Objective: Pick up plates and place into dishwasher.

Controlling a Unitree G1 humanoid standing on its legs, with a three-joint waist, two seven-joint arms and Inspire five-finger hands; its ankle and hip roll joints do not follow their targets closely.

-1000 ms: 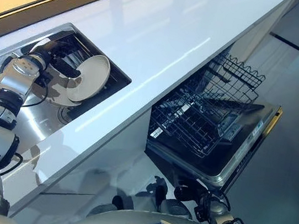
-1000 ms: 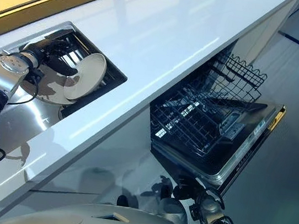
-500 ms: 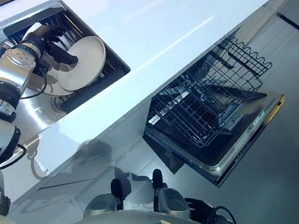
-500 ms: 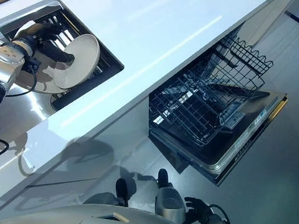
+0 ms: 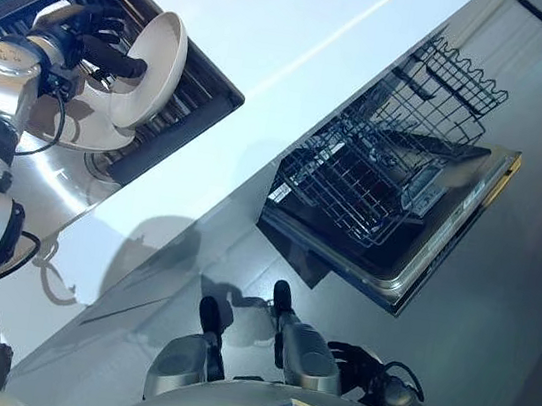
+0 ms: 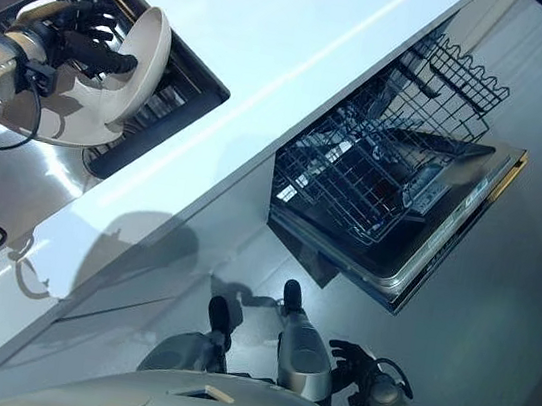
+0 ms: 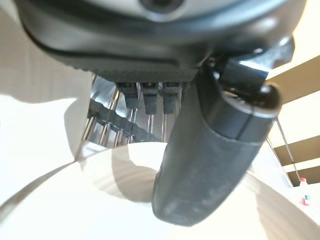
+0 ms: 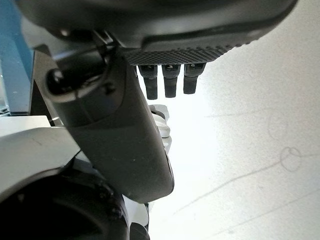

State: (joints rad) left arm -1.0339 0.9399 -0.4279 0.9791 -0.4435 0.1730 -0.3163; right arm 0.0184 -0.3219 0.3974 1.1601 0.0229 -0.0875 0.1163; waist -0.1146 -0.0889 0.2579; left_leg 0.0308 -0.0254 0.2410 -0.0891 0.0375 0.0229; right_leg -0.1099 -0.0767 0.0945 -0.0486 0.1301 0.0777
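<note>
i've got my left hand open at one white plate (image 5: pixel 152 67), not yet gripping it, thumb across its inner face and fingers still short of the rim, and it's still leaning on edge in the sink (image 5: pixel 49 167) at the far left of the white worktop (image 5: pixel 276 22). the left wrist view confirms it: the thumb (image 7: pixel 210 165) lies pressed on the pale dish surface, with the dark drying rack (image 5: pixel 189 101) showing past it. under that plate i can see another pale plate (image 5: pixel 79 131) lying flat in the sink, so i judge there's at least one more to fetch after this. the dishwasher (image 5: pixel 401 211) stands open to my right, door dropped flat and the wire lower rack (image 5: pixel 365 181) pulled out over it; i can't make out any plate in it, though the wires are dense enough that i won't swear to it. my right hand (image 6: pixel 359 367) hangs low by my side, well apart from everything, its fingers loosely curled around nothing in the right wrist view. so by my read the job is early: pick-up not yet done for this plate, and the carry across to the rack, the slotting between the tines and the release are all left, then the same again for what's in the sink.
</note>
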